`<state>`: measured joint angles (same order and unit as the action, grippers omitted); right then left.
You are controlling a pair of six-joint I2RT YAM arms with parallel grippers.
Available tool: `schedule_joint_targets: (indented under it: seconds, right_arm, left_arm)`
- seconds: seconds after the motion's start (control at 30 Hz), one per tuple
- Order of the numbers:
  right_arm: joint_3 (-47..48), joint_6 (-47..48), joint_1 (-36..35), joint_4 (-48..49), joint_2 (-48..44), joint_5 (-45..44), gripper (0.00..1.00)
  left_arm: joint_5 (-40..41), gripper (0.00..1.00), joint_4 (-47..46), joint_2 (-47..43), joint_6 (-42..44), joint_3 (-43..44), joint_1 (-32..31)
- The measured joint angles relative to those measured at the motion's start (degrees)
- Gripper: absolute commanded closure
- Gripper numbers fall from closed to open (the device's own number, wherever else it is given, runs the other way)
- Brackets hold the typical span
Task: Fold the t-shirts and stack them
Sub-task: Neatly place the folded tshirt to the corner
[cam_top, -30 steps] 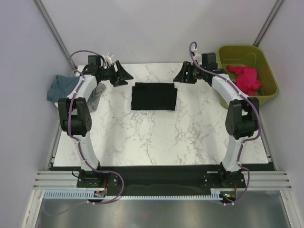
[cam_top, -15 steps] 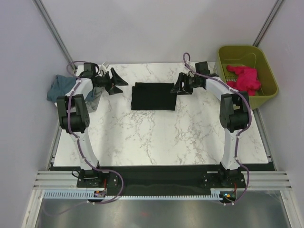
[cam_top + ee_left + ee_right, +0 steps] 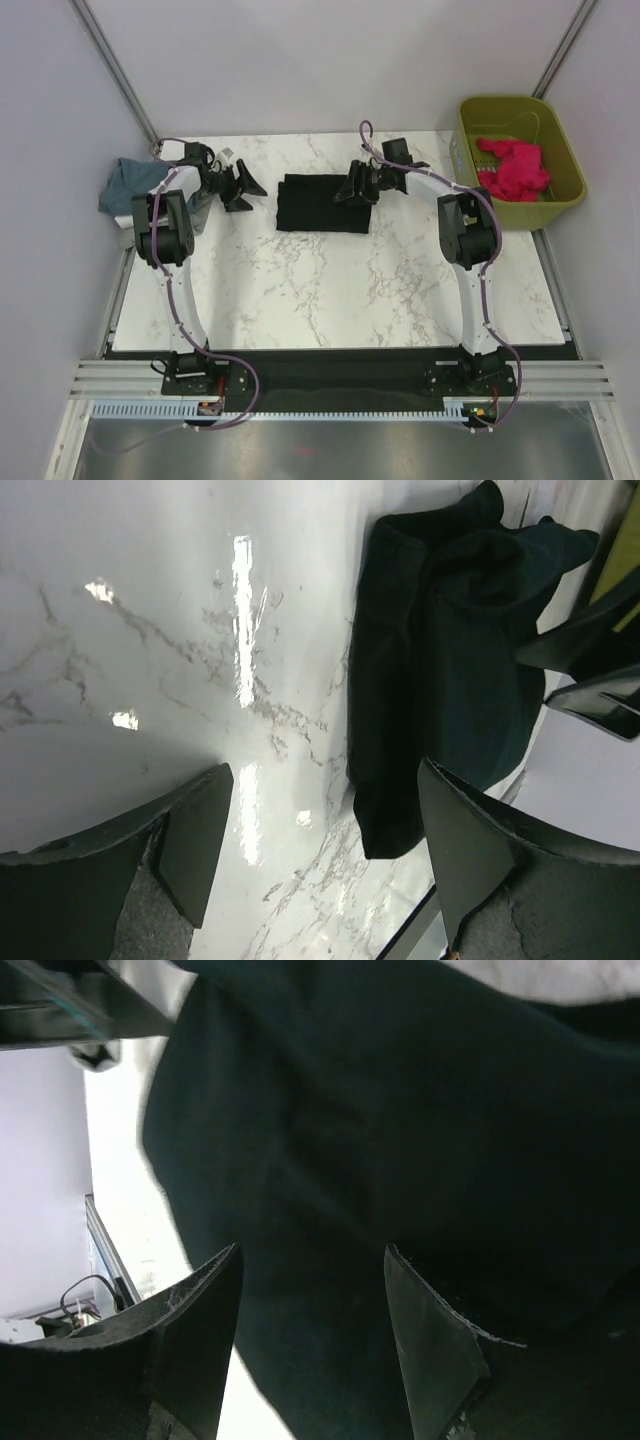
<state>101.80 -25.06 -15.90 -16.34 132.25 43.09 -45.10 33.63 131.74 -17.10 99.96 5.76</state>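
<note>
- Left fingers (image 3: 195, 840): spread wide, nothing between them but bare marble and the black shirt's near corner. They hang low over the surface (image 3: 320, 290), tips toward the black shirt (image 3: 323, 203).
- From the left wrist, the shirt's left edge runs just inside the right-hand tip. A strip of bare marble separates the left-hand tip from the cloth, with no contact.
- Right fingers (image 3: 430, 1340): parted, gripping nothing. Dark cloth fills the gap and nearly the whole wrist view. They sit over the shirt's far right corner; touching or just above, cannot tell.
- The two sets of fingers face each other across the shirt, left one off its left edge, right one over its right end.
- Black shirt: folded to a flat rectangle, long side across the surface, at far centre. Edges are fairly straight from above. From the left wrist the far end looks rumpled, with the near corner rounded.
- A band of bare marble runs between the shirt's far edge and the surface's far edge.
- The near half of the surface is bare between the two arms, the widest open room.
- Teal shirt (image 3: 125, 183): crumpled heap off the far left edge of the surface, behind the left arm's elbow, well apart from the black shirt.
- Basket (image 3: 505, 101): off the far right corner, outside the surface edge. A pink cloth (image 3: 515, 167) lies bunched inside.
</note>
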Motion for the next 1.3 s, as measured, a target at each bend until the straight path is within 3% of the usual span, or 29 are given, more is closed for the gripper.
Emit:
schedule_joint_targets:
  seconds: [0.3,1.0,1.1,1.2,1.23,1.27,1.3]
  right_arm:
    - [-0.2,-0.7,0.3,0.1,2.5,0.4,0.33]
    - [-1.0,-0.7,0.3,0.6,2.2,0.3,0.32]
    - [-1.9,-0.7,0.3,0.9,1.6,0.2,0.32]
    - [-2.4,-0.6,0.3,0.9,1.2,0.0,0.32]
    - [-2.6,-0.6,0.3,0.9,1.1,0.0,0.32]
    - [-2.7,-0.6,0.3,0.9,0.9,-0.1,0.32]
    - [-2.8,-0.4,0.3,0.9,0.8,-0.1,0.32]
  left_arm:
    - [-0.3,0.19,-0.5,2.7,0.2,4.3,-3.0]
    - [-6.4,0.25,-2.5,3.8,-3.0,2.0,-10.4]
    - [-6.3,0.37,-2.9,4.3,-3.5,2.2,-11.3]
    - [-5.2,0.69,-2.8,4.6,-3.8,2.2,-11.5]
    - [-4.5,0.91,-2.6,4.6,-4.0,2.1,-11.5]
    - [-4.1,0.97,-2.4,4.6,-4.0,2.0,-11.4]
    - [-3.6,0.98,-2.4,4.6,-3.7,2.0,-11.3]
